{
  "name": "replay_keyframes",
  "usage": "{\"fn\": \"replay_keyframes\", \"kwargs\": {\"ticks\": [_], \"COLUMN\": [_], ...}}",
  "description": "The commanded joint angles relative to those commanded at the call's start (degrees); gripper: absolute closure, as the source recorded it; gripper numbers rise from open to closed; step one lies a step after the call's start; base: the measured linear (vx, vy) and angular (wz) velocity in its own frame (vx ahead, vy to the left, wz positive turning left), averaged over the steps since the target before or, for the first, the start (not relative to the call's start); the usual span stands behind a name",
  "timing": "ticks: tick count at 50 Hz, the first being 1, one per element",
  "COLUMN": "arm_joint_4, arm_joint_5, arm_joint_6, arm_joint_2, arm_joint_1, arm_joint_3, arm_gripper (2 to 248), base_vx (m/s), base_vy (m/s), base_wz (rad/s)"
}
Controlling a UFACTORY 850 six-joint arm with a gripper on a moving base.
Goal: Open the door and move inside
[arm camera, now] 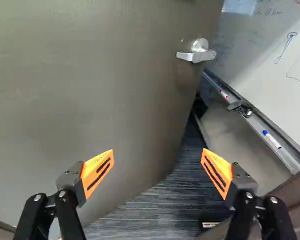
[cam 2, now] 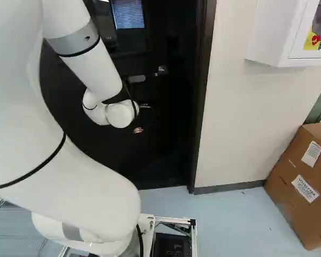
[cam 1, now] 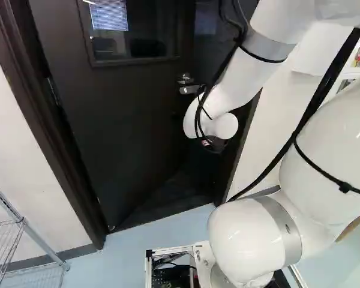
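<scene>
Door [cam 1: 126,120], dark and with a glass window [cam 1: 131,29] in its upper part, stands partly open, straight ahead of the arm [cam 1: 240,240]. It is swung away from the base, with its hinged side at the left of the left base view and its free side near the middle. Its silver lever handle [arm camera: 195,52] shows ahead of the fingers in the wrist view, well apart from them. The end effector [cam 2: 142,119] is released and reaches into the doorway; the end effector [arm camera: 158,155] has its orange-padded fingers spread wide and nothing gripped. Between and ahead of them lie the lower part of the door and a strip of dark, ribbed carpet [arm camera: 155,215].

Past the free edge, the wrist view shows a whiteboard [arm camera: 265,55] with handwriting, and along its foot a tray [arm camera: 291,161] holding a blue-capped marker [arm camera: 272,140] and a red-tipped one.

Around the opening runs a dark doorframe [cam 2: 201,101], set in a pale wall [cam 2: 235,118]. On the near side, the floor [cam 1: 117,261] is light blue. A wire rack [cam 1: 24,226] stands at the left of the left base view. At the right of the right base view, a white cabinet [cam 2: 275,32] hangs on the wall above a cardboard box [cam 2: 294,187].
</scene>
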Motion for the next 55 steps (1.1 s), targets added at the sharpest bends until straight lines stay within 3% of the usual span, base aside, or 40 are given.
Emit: {"fn": "replay_keyframes", "kwargs": {"ticks": [55], "arm_joint_4": [0.0], "arm_joint_5": [0.0], "arm_joint_6": [0.0], "arm_joint_2": [0.0], "arm_joint_1": [0.0], "arm_joint_3": [0.0], "arm_gripper": [3], "base_vx": [0.141], "base_vy": [0.06], "base_wz": [-0.014]}}
